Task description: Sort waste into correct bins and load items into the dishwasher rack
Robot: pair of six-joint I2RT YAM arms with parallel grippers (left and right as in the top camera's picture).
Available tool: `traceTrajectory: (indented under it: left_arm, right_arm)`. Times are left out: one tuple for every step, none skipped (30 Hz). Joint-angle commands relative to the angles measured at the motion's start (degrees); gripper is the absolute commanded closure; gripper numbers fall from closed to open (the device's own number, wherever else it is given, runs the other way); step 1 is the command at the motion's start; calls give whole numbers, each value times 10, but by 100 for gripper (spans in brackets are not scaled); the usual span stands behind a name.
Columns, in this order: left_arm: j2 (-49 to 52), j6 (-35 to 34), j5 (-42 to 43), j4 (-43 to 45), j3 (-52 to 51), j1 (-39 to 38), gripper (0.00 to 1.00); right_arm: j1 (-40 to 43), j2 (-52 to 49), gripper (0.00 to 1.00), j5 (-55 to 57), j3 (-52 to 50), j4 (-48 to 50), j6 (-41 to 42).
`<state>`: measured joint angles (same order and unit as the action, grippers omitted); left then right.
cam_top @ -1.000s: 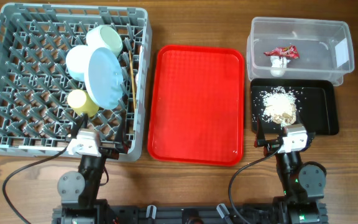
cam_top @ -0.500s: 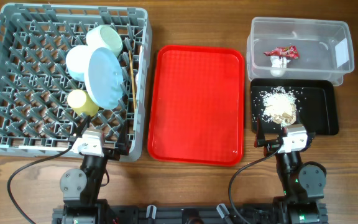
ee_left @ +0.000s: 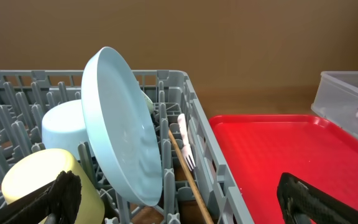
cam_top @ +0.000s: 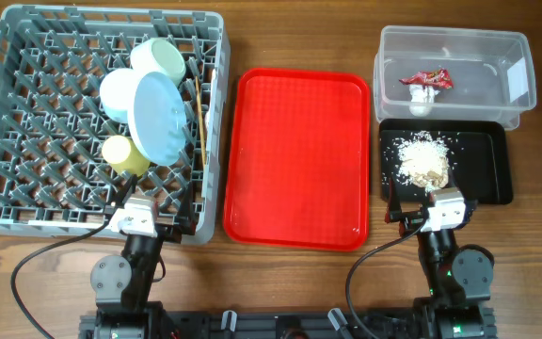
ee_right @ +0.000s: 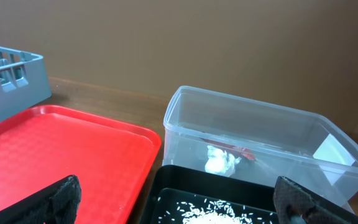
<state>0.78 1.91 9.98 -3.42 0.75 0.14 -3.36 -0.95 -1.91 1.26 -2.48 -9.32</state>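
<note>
The grey dishwasher rack (cam_top: 26,122) holds a pale blue plate on edge (cam_top: 163,115), a pale blue bowl (cam_top: 120,92), a pale green bowl (cam_top: 158,58), a yellow cup (cam_top: 123,153), chopsticks (cam_top: 198,113) and a white fork (ee_left: 186,149). The red-and-white wrapper (cam_top: 426,81) lies in the clear tub (cam_top: 506,52). Beige scraps (cam_top: 423,160) lie in the black tray (cam_top: 487,169). My left gripper (cam_top: 149,218) is open and empty at the rack's near edge, also shown in the left wrist view (ee_left: 179,202). My right gripper (cam_top: 428,212) is open and empty at the black tray's near edge, also shown in the right wrist view (ee_right: 179,202).
A large red serving tray (cam_top: 297,155) lies between the rack and the bins, with nothing on it. Wooden table (cam_top: 534,273) shows around everything. Cables run from both arm bases at the front edge.
The left arm shifted slightly right between one second ago and half a second ago. Nothing else has moved since.
</note>
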Motion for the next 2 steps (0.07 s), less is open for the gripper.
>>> traceTrajectory:
  left_arm:
    - [-4,11,9,0,-4,3,0]
    - [-4,11,9,0,-4,3,0]
  right_arm:
    - [-3,7,0,-9,2,3,-8]
    - [-3,7,0,-9,2,3,-9]
